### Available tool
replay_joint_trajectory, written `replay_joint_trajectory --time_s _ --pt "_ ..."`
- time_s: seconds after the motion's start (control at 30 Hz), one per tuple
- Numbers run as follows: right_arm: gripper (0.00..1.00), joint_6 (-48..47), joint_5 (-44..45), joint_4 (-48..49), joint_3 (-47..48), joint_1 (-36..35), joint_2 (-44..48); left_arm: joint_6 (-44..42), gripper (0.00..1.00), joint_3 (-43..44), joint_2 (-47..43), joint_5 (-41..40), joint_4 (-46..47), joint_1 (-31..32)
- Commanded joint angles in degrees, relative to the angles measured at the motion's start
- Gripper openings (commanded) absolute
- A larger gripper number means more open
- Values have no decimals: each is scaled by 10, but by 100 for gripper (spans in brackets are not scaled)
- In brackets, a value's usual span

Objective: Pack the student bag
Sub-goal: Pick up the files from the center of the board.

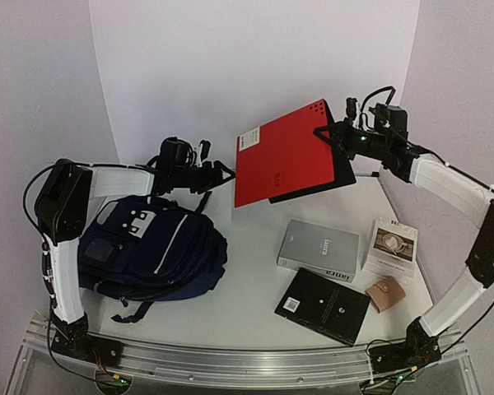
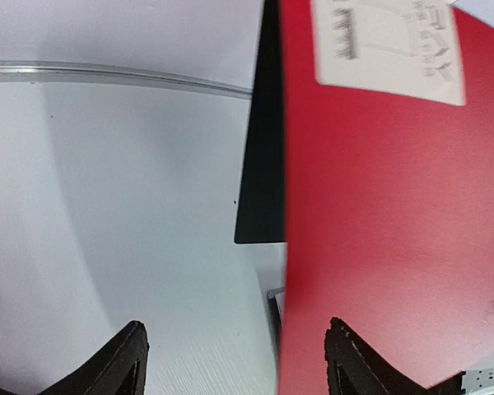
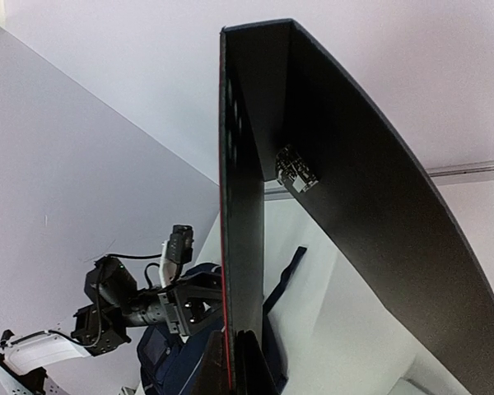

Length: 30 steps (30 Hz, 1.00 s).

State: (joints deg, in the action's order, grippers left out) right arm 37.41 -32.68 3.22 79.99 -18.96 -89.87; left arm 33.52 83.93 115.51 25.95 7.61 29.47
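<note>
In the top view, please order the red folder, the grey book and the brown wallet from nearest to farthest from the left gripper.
Counting from the left gripper:
1. The red folder, just to its right, held up in the air.
2. The grey book, lying flat at centre right.
3. The brown wallet, at the far right, toward the near edge.

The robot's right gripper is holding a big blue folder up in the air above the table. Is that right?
Almost. The folder that the right gripper is holding up in the air is red, not blue. The top external view shows its red cover clearly. The dark blue thing you can see is the student bag, and that lies on the table.
</note>
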Motion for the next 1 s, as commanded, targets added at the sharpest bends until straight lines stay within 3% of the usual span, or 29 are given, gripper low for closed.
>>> replay_joint_trajectory --time_s 0.0,0.3,0.57,0.77,0.97 --pt "0 37 15 51 -27 -24 109 7 74 -30 -66 16 39 6" --pt "0 130 49 41 -143 -34 245 17 75 -114 -181 -13 36 10" --pt "0 177 80 51 -292 -35 277 33 74 -190 -251 -42 16 13" --pt "0 156 106 60 -349 -35 257 24 75 -175 -218 -44 -10 36" --pt "3 108 154 63 -367 -35 211 -2 76 -99 -116 -37 -32 98"
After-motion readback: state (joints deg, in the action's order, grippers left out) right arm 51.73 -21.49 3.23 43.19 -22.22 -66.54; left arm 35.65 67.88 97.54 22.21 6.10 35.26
